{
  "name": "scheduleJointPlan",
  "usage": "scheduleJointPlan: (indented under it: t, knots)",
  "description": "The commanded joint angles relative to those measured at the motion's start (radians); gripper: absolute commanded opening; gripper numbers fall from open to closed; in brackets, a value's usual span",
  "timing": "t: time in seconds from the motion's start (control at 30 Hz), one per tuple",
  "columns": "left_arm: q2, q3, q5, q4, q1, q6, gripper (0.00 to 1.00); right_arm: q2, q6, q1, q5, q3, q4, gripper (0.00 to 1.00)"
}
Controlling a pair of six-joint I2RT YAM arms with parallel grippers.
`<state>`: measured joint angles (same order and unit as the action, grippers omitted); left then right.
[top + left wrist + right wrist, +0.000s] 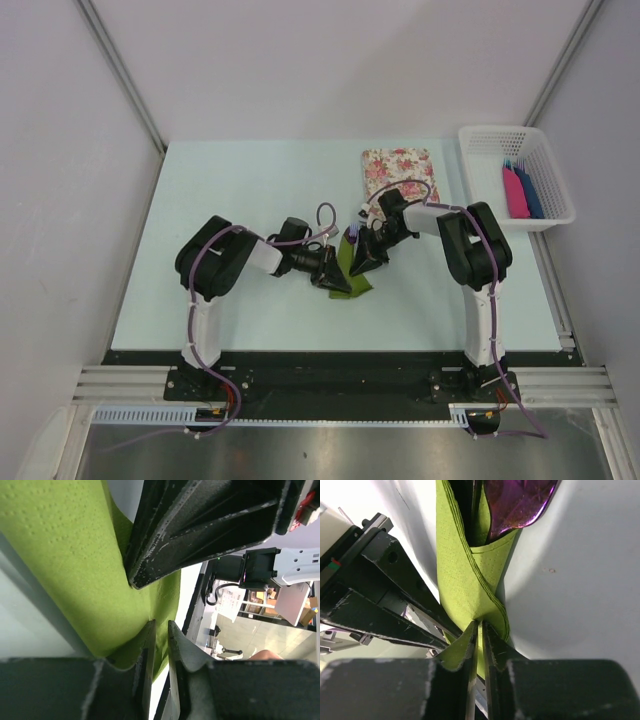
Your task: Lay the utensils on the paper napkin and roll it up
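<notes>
Paper napkin [355, 280]: report position. — Operator

Mid-worktop [250, 190], between the two end effectors, folded into a narrow green wrap. The utensils [520, 500] sit inside it; a glossy purple end shows at the wrap's open end. — Technician

Right end effector [480, 626]: state? — Operator

Jaws stand almost together on a gathered end of the paper napkin. The layers converge at the fingertips and are pinched there. From the tips, the wrap extends away toward the utensils. — Technician

Left end effector [160, 629]: state? — Operator

Jaws stand a narrow slit apart. Green paper drapes over one finger [145, 680] and shows in the slit; whether it is clamped cannot be determined. The right end effector's fingers lie just beyond, against the same fold. Both units meet nearly tip to tip at the paper napkin. — Technician
</notes>
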<state>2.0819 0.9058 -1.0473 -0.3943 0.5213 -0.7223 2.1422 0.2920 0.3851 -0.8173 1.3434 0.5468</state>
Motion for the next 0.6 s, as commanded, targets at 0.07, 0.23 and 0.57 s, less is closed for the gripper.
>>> scheduleJointPlan:
  t: [0.07,0.23,0.57]
  knots:
    - [0.043,-0.015,0.069,0.06,-0.012,0.057,0.22,-0.03,-0.005,-0.035,0.211,0.06,-0.045,0.19]
    - [0.041,-0.015,0.07,0.058,-0.01,0.055,0.22,-0.016,-0.005,-0.052,0.27,0.12,-0.045,0.32]
    - [0.043,-0.013,0.076,0.032,-0.012,0.035,0.22,0.062,-0.008,-0.035,0.258,0.188,-0.018,0.37]
